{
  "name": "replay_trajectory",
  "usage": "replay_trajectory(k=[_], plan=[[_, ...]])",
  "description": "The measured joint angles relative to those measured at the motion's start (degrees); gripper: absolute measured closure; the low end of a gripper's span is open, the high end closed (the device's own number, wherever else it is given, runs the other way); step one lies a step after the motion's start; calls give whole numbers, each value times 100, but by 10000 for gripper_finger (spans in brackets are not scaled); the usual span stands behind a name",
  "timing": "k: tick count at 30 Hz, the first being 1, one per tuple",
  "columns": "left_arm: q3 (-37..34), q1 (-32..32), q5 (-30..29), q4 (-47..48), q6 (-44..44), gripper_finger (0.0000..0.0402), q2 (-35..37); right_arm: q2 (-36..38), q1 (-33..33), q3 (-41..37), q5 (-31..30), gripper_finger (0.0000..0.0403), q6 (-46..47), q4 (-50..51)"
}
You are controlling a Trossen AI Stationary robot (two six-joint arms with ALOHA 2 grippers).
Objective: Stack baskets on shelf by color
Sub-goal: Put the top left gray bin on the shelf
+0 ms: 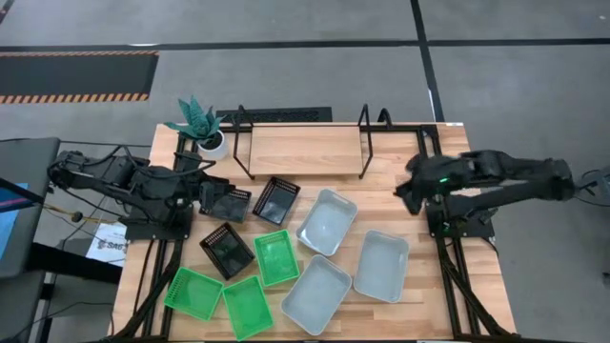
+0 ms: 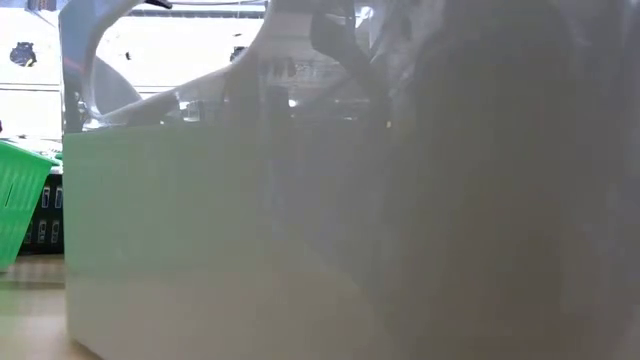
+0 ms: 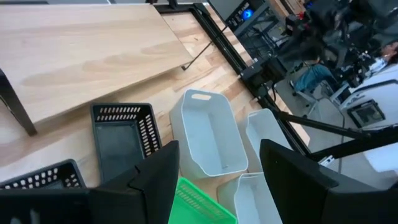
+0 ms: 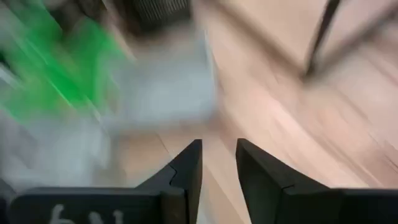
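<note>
In the high view the shelf (image 1: 300, 151) stands at the table's far edge with its board bare. Three black baskets (image 1: 277, 198), (image 1: 227, 202), (image 1: 227, 250), three green ones (image 1: 277, 257), (image 1: 193, 292), (image 1: 246, 307) and three pale grey ones (image 1: 326, 221), (image 1: 381, 265), (image 1: 316, 292) lie flat on the table. My left gripper (image 1: 213, 195) hovers open by the leftmost black basket (image 3: 43, 177). Its fingers (image 3: 217, 180) stand wide apart. My right gripper (image 1: 410, 188), at the table's right, has a narrow gap between its fingers (image 4: 219, 158) and holds nothing.
A white pot with a green plant (image 1: 205, 133) stands at the shelf's left end. A grey basket (image 2: 220, 240) sits right in front of the low camera and blocks most of that view. A green basket (image 2: 20, 200) shows at its left. The right wrist view is blurred.
</note>
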State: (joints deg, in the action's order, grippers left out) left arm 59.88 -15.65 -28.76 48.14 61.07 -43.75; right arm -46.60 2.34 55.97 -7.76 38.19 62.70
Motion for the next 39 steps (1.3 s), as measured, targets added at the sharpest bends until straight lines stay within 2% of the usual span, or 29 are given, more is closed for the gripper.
replay_trajectory(k=[3, 7, 12, 18, 25, 32, 36, 39], plan=[[0, 74, -1, 2, -89, 189, 0, -727, 355, 329, 313, 244, -125, 596], [0, 129, -2, 31, -222, 189, 1, -1367, 894, 349, 665, 184, -120, 739], [0, 130, -3, 170, -338, 189, 0, -2018, 1377, 349, 623, 131, -13, 649], [0, 130, 19, 228, -338, 189, 0, -2539, 1489, 153, 598, 126, 50, 310], [0, 130, 154, 119, -352, 189, -131, -2517, 1499, -327, 610, 126, 603, -241], [0, 245, 352, -96, -714, 189, -662, -2272, 1669, -379, 482, 127, 805, -191], [0, 610, 728, -338, -1300, 189, -1233, -2270, 1686, -379, 482, 127, 805, -190], [0, 1085, 1102, -926, -1900, 189, -1728, -2268, 1686, -379, 494, 127, 805, -190]])
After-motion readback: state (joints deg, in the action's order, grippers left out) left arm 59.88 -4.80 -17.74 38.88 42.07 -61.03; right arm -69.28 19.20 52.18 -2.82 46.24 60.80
